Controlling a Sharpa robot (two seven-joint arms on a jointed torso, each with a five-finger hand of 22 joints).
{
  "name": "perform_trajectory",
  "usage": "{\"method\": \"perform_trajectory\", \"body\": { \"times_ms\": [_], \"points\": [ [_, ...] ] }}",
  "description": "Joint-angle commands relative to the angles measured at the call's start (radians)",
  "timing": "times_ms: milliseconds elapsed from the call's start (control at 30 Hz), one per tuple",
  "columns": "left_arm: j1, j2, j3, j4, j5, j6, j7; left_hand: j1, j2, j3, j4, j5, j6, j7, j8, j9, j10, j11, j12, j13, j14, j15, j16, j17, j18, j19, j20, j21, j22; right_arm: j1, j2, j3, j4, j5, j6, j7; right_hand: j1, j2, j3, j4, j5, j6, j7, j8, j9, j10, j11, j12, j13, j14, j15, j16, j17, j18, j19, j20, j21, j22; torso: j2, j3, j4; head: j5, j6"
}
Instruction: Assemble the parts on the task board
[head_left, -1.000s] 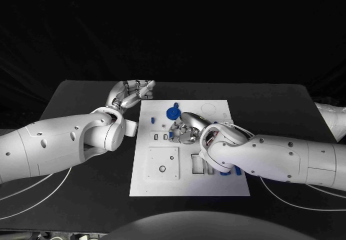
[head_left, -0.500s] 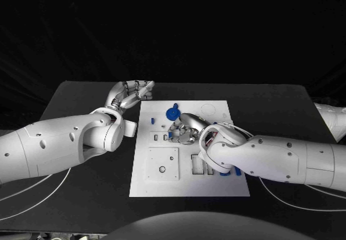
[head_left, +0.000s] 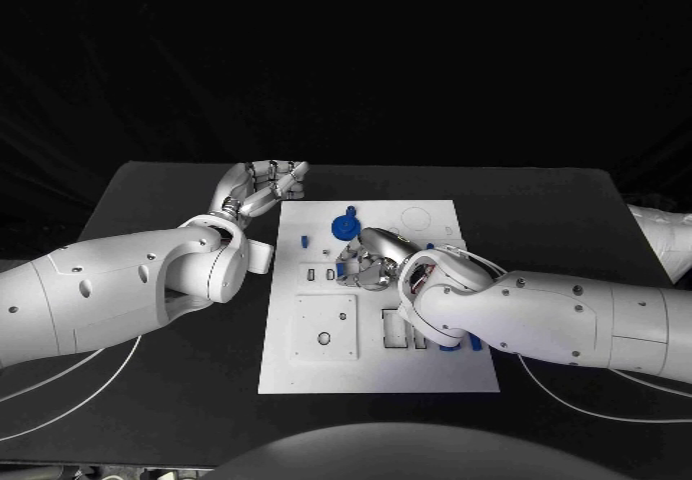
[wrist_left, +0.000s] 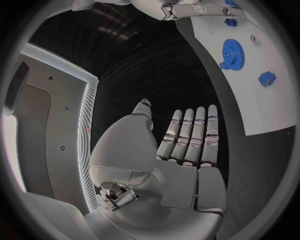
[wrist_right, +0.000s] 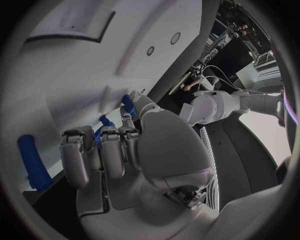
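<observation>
While right hand (head_left: 364, 266) covers board (head_left: 433, 370) mid, blue gear (head_left: 346, 226) beside, left hand (head_left: 260, 185) off-board

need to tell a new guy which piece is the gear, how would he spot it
Start at the white task board in the middle of the black table. Near its far edge, just beyond the right hand, lies the blue gear. It is the one round, toothed disc; the other blue pieces are small blocks or pegs.

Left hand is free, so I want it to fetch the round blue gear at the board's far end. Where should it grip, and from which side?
Grip the round blue toothed gear by its rim, coming from above on the left hand's side. It appears to lie flat on the white task board, so only the toothed edge offers opposing faces, and the right hand crowds its near side.
</observation>
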Motion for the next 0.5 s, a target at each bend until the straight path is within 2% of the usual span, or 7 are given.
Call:
{"method": "perform_trajectory", "body": {
  "times_ms": [33,233,333,500],
  "points": [
    [0.001,0.002,0.001,0.001,-0.007,0.007,0.013,0.007,0.005,-0.006,0.000,0.004,-0.004,0.036,0.002,0.001,0.008,0.003,-0.005,0.000,-0.004,0.001,-0.004,0.001,0.006,-0.010,0.000,-0.004,-0.001,-0.001,-0.002,0.000,0.002,-0.011,0.015,0.001,-0.006,0.001,0.000,-0.003,-0.004,-0.005,0.001,-0.003,-0.001,0.107,0.007,0.004,0.263,0.104,0.006,0.004,0.263,-0.014,0.105,0.008,0.004,0.263,0.000,-0.0002,-0.0002,-0.001,-0.001],
    [0.001,0.002,0.001,0.000,-0.007,0.007,0.013,0.007,0.005,-0.006,0.000,0.004,-0.004,0.036,0.002,0.001,0.008,0.003,-0.005,0.000,-0.004,0.001,-0.004,0.001,0.006,-0.010,0.000,-0.004,-0.001,-0.001,-0.004,0.000,0.004,-0.009,0.009,0.003,-0.008,-0.002,-0.001,-0.003,-0.003,-0.012,0.005,-0.003,-0.002,0.107,0.011,0.004,0.263,0.104,0.009,0.004,0.263,-0.014,0.105,0.011,0.004,0.263,0.001,0.0001,-0.0003,-0.003,-0.002],
    [0.001,0.003,0.001,0.000,-0.007,0.008,0.013,0.007,0.005,-0.006,0.000,0.004,-0.005,0.036,0.002,0.001,0.008,0.003,-0.005,0.000,-0.004,0.001,-0.004,0.001,0.006,-0.010,0.000,-0.005,-0.001,-0.001,-0.006,0.000,0.005,-0.008,-0.006,0.008,-0.016,-0.007,-0.005,-0.003,-0.008,-0.046,0.011,-0.004,-0.008,0.107,0.016,0.004,0.263,0.104,0.014,0.004,0.263,-0.014,0.105,0.016,0.004,0.263,0.000,0.0003,-0.0003,-0.002,-0.003],
    [0.001,0.001,0.001,0.002,-0.007,0.011,0.010,0.010,0.001,-0.012,0.001,0.007,-0.013,0.038,-0.002,-0.001,0.004,0.004,-0.009,-0.001,-0.006,0.001,-0.006,0.001,0.006,-0.012,0.000,-0.005,-0.003,-0.001,-0.022,0.000,0.016,-0.009,-0.087,0.048,-0.059,-0.023,-0.036,0.021,-0.056,-0.229,0.023,-0.002,-0.042,0.107,0.014,0.004,0.263,0.104,0.015,0.004,0.263,-0.014,0.105,0.021,0.004,0.263,0.000,0.0005,-0.0001,0.000,0.000]
  ]
}}
